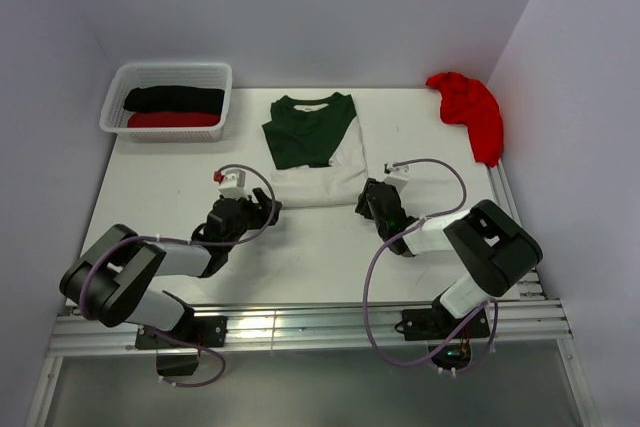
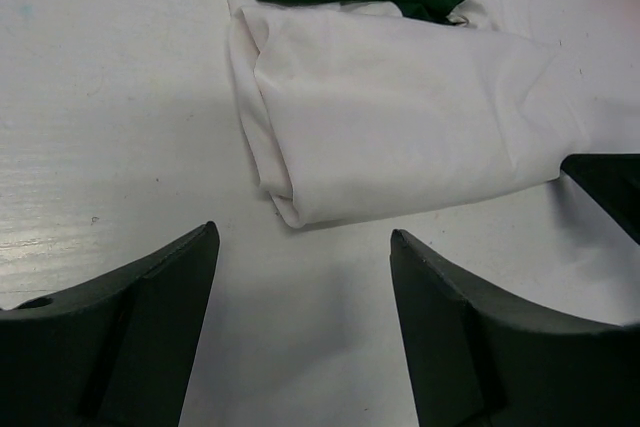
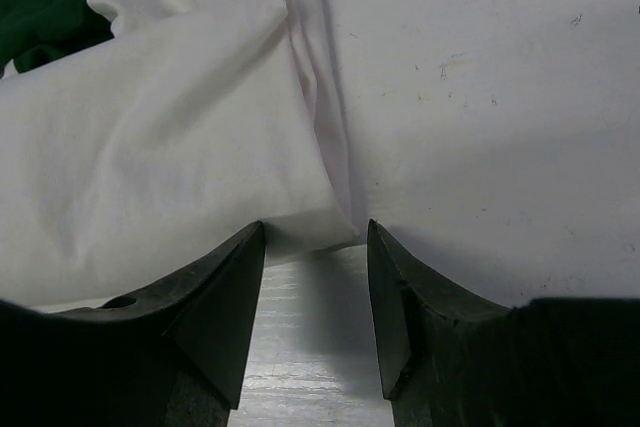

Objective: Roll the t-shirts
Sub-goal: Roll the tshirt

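Left gripper (image 2: 303, 237) and right gripper (image 3: 316, 232) are hovering unclenched at the white tee's (image 1: 318, 182) hem; two rolls (image 1: 175, 99) seemingly basketed, I'm reckoning red tee (image 1: 470, 107) remaining.

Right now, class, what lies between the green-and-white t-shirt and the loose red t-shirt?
Only bare table separates the green-and-white t-shirt from the loose red t-shirt, seen in the top view.

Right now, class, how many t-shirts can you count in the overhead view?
4: a white-and-green tee folded mid-table, a red tee crumpled far right, a black roll and a red roll in the basket. More may hide beneath them.
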Robot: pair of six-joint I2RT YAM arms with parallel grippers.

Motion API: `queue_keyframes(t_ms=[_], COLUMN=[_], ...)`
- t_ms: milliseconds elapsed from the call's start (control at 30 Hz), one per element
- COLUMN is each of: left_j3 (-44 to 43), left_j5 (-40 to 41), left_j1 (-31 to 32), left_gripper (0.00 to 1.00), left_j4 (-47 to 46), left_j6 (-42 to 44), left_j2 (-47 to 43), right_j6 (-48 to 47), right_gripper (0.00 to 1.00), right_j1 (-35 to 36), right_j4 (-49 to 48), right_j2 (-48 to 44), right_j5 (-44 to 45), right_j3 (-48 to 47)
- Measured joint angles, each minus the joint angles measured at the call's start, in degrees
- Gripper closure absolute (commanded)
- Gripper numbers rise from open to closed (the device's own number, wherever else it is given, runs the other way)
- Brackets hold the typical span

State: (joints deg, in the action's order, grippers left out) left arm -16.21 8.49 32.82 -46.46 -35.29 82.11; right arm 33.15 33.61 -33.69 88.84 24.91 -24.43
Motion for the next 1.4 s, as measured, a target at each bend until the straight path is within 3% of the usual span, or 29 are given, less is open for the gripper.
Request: queue_keyframes(t_ms=[200, 333, 467, 900, 1000, 1033, 1133, 1400], left_j3=[0.0, -0.1, -0.4, -4.1, -4.9, -5.3, -6.7, -5.1], left_j5=[0.0, 0.0, 0.0, -0.1, -0.2, -0.2, -0.8, -1.1], left_j1=[0.0, 0.0, 0.0, 0.0, 0.0, 0.0, 0.0, 1.2], left_gripper=[0.26, 0.29, 0.29, 0.42, 0.58, 0.71, 0.99, 1.00], left_j4=[-0.9, -1.1, -1.1, -2.3, -2.3, -2.2, -2.1, -2.2], left_j6=[0.4, 0.7, 1.1, 3.0, 3.2, 3.2, 3.8, 3.9], left_j2=[1.7, 3.4, 4.4, 9.0, 10.1, 10.5, 12.0, 11.0], right_j6=[0.0, -0.1, -0.7, -2.0, -2.1, -2.1, -2.1, 1.2], right_gripper=[0.49, 0.64, 0.84, 0.99, 1.00, 1.00, 1.00, 1.00], right_j1=[-0.4, -1.4, -1.8, -1.9, -1.9, -1.9, -1.9, -1.5], right_j4=[-0.3, -1.5, -3.2, -4.9, -5.2, -5.3, -5.7, -2.6], right_j2=[1.0, 1.8, 1.8, 1.8, 1.8, 1.8, 1.8, -3.9], right_j5=[-0.2, -1.4, -2.3, -3.5, -3.6, -3.6, -3.8, -5.0], right_j3=[-0.4, -0.4, -0.4, -0.2, -0.1, 0.0, 0.3, 2.2])
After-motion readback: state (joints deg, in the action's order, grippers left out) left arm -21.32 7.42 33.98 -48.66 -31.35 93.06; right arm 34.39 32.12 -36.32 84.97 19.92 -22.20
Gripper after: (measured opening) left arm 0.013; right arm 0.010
